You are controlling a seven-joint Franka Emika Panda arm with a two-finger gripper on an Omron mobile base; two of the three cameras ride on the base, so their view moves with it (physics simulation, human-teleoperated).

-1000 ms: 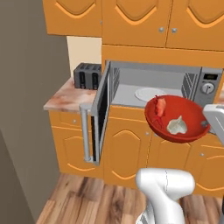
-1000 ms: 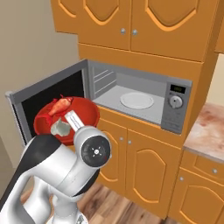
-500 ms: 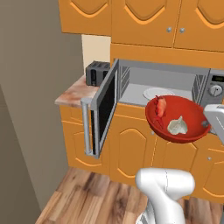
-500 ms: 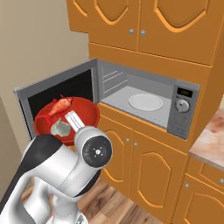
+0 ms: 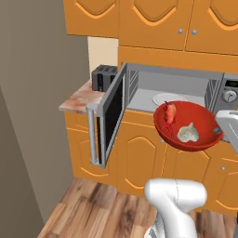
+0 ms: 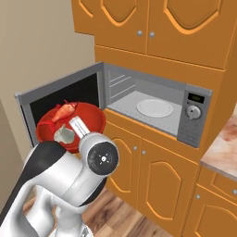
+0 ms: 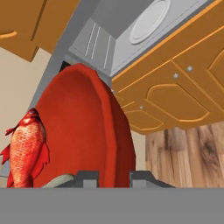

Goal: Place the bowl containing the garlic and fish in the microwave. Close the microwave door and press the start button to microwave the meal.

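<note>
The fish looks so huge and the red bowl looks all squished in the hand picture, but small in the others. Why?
In the hand view the camera sits right against the bowl, seen nearly edge-on, so the fish looms large; in the left base view the same bowl is round and the fish small; in the right base view the arm partly hides the bowl.

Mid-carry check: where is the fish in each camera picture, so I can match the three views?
Left base view: the fish lies at the left inside the red bowl, right of centre.
Right base view: fish at the bowl's top, left of centre.
Hand view: fish at lower left.
Shared landmark: the white turntable in the open microwave.
</note>
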